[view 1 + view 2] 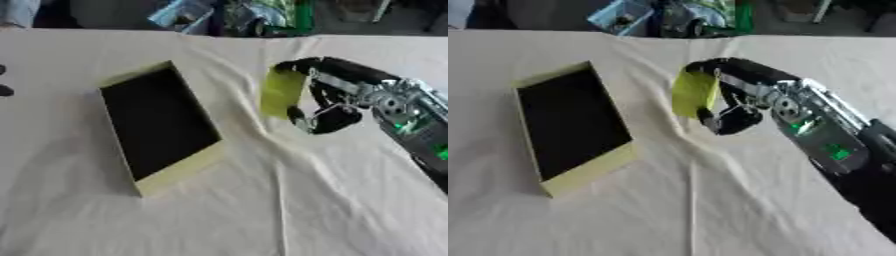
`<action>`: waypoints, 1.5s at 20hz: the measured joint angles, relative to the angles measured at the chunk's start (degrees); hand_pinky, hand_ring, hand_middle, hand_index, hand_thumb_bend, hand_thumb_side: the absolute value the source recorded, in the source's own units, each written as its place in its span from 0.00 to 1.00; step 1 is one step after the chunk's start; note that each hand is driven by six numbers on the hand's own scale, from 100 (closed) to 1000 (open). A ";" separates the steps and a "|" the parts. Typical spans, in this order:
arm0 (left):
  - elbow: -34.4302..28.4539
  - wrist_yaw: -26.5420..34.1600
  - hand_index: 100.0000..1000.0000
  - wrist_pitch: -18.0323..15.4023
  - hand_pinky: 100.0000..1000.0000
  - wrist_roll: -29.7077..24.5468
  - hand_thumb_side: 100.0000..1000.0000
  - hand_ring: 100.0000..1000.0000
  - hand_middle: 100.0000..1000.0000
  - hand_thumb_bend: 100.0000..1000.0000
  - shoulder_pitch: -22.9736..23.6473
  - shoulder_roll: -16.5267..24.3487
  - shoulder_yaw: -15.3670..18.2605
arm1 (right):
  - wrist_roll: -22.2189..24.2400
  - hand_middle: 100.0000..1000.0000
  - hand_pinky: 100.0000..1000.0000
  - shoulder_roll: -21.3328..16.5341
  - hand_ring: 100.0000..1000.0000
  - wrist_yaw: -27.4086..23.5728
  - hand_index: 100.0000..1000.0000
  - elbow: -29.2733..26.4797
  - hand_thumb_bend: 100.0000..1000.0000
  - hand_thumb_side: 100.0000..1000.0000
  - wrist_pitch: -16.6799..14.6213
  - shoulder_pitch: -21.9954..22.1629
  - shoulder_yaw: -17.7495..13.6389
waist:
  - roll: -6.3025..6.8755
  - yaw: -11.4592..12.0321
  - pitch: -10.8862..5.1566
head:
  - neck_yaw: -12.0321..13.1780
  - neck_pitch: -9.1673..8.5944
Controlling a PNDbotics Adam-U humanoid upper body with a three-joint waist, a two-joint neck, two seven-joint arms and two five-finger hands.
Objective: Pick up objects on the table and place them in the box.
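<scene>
Mid-carry, by the look of it: right hand (732, 102) comes in from the right with fingers curled over the top of a box-shaped yellow-green object (694, 93) and thumb hooked below it, so it has hold of that piece and nothing else. The object hangs roughly upright, seemingly lifted off the cloth, just to the right of the box (157, 125) but not yet over it. The box sits left of centre, open top up, yellow walls, dark inside; I can't make out anything in it, so I'd judge 0 items placed so far as the views show. What's left: move the piece leftward over the opening and let go. No other loose items show on the cloth near the hand; 2 small dark shapes (4, 80) sit at the far left edge in the left eye view, the left hand's fingertips. Left hand shows only by its fingertips in the left eye view. Surface is a table draped in a cream cloth (262, 210), wrinkled, with a ridge of folds running down between box and hand. Beyond the far edge it's dark, with some blue and green clutter (254, 15), indistinct.
</scene>
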 measured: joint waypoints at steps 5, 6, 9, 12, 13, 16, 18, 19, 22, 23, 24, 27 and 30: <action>0.00 0.00 0.65 0.05 0.48 -0.13 0.54 0.61 0.65 0.00 0.00 0.00 0.00 | -1.20 0.20 0.00 0.00 0.09 -1.46 0.39 -3.58 0.00 0.01 0.71 -1.54 -0.84 | 0.00 -0.02 0.00 | 0.11 0.00; 0.00 0.00 0.65 0.05 0.48 -0.16 0.54 0.61 0.65 0.00 0.00 0.00 0.00 | -1.10 0.20 0.00 0.06 0.09 -1.53 0.39 -4.02 0.00 0.01 0.83 -2.26 -0.83 | 0.00 0.01 0.00 | 0.11 0.00; 0.00 0.00 0.65 0.03 0.48 -0.28 0.55 0.61 0.65 0.00 0.00 0.00 0.00 | -0.59 0.20 0.00 1.15 0.08 -1.46 0.39 -4.46 0.00 0.01 1.13 -4.56 -0.62 | 0.00 0.24 0.00 | 0.02 0.01; 0.00 0.00 0.65 -0.09 0.48 -0.40 0.57 0.60 0.65 0.00 -0.03 0.00 0.00 | 0.31 0.20 0.00 3.77 0.08 -0.60 0.39 -3.89 0.00 0.03 0.94 -7.38 0.13 | 0.00 0.63 -0.05 | -0.23 0.04; 0.00 0.00 0.65 -0.23 0.48 -0.47 0.58 0.60 0.65 0.00 -0.08 0.00 -0.01 | 0.62 0.20 0.00 4.83 0.08 -0.18 0.38 -3.30 0.00 0.03 0.78 -8.34 0.49 | 0.00 0.80 -0.06 | -0.33 0.06; 0.00 0.01 0.66 -1.11 0.48 -0.57 0.60 0.60 0.64 0.00 -0.49 0.01 -0.06 | 1.58 0.20 0.00 8.38 0.09 1.40 0.38 -0.63 0.00 0.03 0.20 -10.98 1.74 | 0.00 1.31 -0.06 | -0.89 0.36; 0.00 0.03 0.66 -1.89 0.48 -0.57 0.60 0.60 0.64 0.00 -0.82 0.01 -0.25 | 2.10 0.20 0.00 10.70 0.09 2.68 0.38 1.56 0.00 0.03 -0.33 -12.28 2.57 | 0.00 1.57 -0.06 | -1.39 0.54; 0.00 0.06 0.66 -2.30 0.49 -0.55 0.60 0.60 0.64 0.00 -0.98 0.02 -0.36 | 2.32 0.20 0.00 11.82 0.09 3.33 0.38 2.75 0.00 0.03 -0.59 -12.79 2.99 | 0.00 1.72 -0.06 | -1.69 0.55; 0.00 0.33 0.66 -3.38 0.49 -0.42 0.60 0.60 0.64 0.00 -1.32 0.05 -0.49 | 2.66 0.20 0.00 15.13 0.09 5.18 0.38 6.51 0.00 0.03 -1.41 -13.84 4.12 | 0.00 2.13 -0.06 | -2.35 0.67; 0.00 0.43 0.66 -3.66 0.49 -0.40 0.60 0.60 0.64 0.00 -1.48 0.05 -0.66 | 2.66 0.20 0.00 16.13 0.09 5.83 0.38 7.79 0.00 0.03 -1.67 -14.14 4.42 | 0.00 2.32 -0.06 | -2.52 0.76; 0.00 0.48 0.66 -3.89 0.49 -0.42 0.60 0.60 0.64 0.00 -1.66 0.05 -0.75 | 2.62 0.20 0.00 17.09 0.09 6.51 0.38 9.09 0.00 0.04 -1.94 -14.40 4.69 | 0.00 2.46 -0.06 | -2.72 0.80; 0.00 0.58 0.66 -4.29 0.49 -0.57 0.60 0.60 0.64 0.00 -1.95 0.05 -1.03 | 2.41 0.20 0.00 19.70 0.10 8.12 0.38 12.93 0.00 0.04 -2.77 -14.79 5.34 | -0.05 2.95 -0.06 | -3.18 0.83; 0.00 0.89 0.66 -4.49 0.49 -0.76 0.60 0.60 0.64 0.00 -2.22 0.06 -1.10 | 2.24 0.22 0.00 21.86 0.11 9.51 0.40 16.48 0.00 0.03 -3.68 -15.08 5.85 | -0.29 3.41 -0.02 | -3.61 0.83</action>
